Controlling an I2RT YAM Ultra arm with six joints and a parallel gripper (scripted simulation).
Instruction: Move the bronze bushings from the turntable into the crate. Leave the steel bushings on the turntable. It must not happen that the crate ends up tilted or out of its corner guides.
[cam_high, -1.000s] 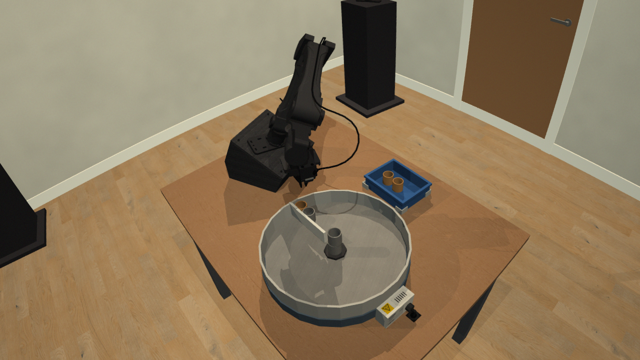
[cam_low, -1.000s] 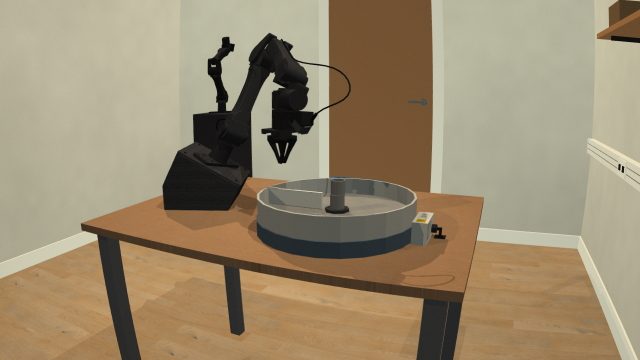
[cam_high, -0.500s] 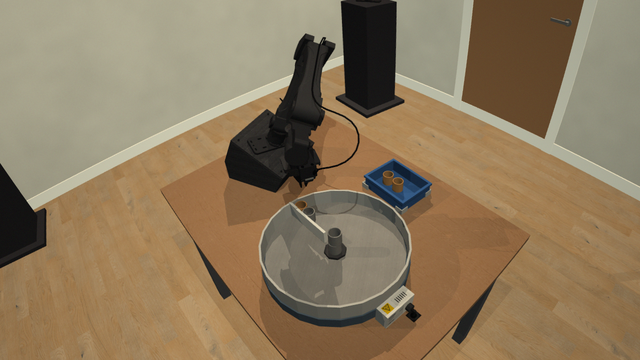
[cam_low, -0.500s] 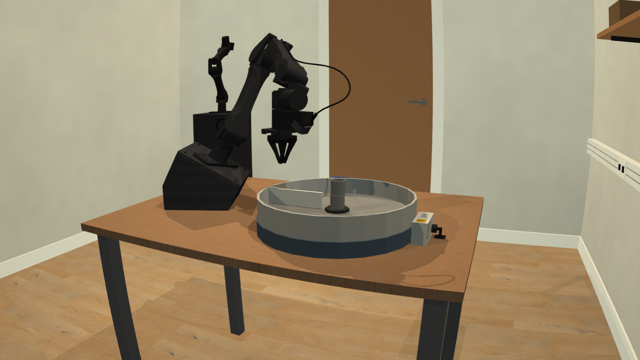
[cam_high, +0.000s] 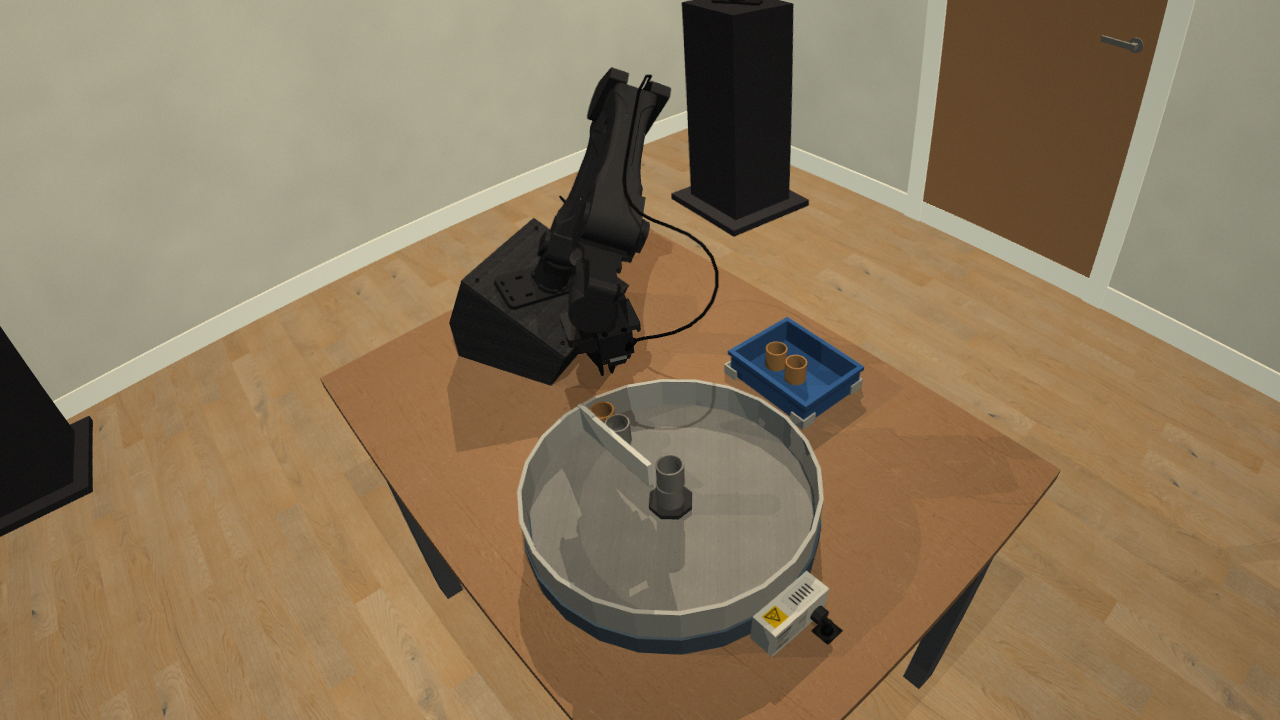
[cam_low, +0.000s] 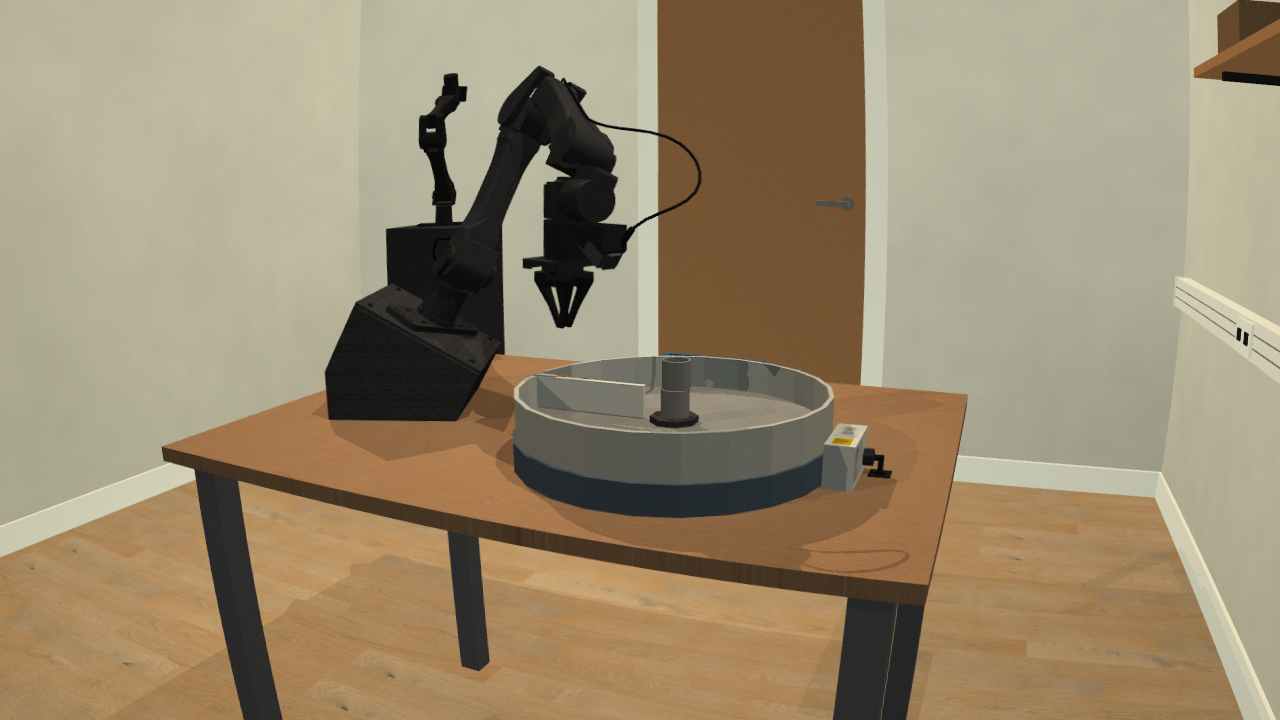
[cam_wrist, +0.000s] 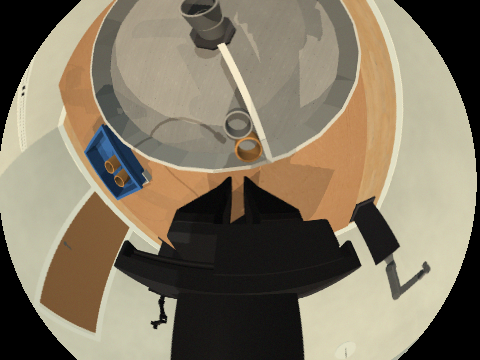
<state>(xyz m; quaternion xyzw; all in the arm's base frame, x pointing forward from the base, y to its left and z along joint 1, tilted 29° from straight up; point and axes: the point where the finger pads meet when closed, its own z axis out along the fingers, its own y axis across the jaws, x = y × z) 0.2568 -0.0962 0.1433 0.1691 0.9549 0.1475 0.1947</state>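
Gripper (cam_high: 609, 367) (cam_low: 563, 323) (cam_wrist: 237, 182) clenched, nothing held

Two bronze bushings (cam_high: 776, 358) (cam_wrist: 111, 165) upright inside the crate (cam_high: 819, 368) (cam_low: 684, 355) (cam_wrist: 106, 142); crate level within corner guides (cam_high: 802, 419) (cam_wrist: 145, 178); third bronze bushing (cam_high: 603, 407) (cam_wrist: 248, 158) on the turntable (cam_high: 671, 625) (cam_low: 671, 456) (cam_wrist: 155, 65), between steel bushing (cam_high: 620, 429) (cam_wrist: 238, 134) and rim, beside divider (cam_high: 617, 442) (cam_low: 590, 396) (cam_wrist: 243, 92).

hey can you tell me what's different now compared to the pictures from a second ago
Nothing visibly changed. The gripper took hold of nothing, two bronze bushings stayed in the crate, and the third bronze bushing stayed on the turntable.
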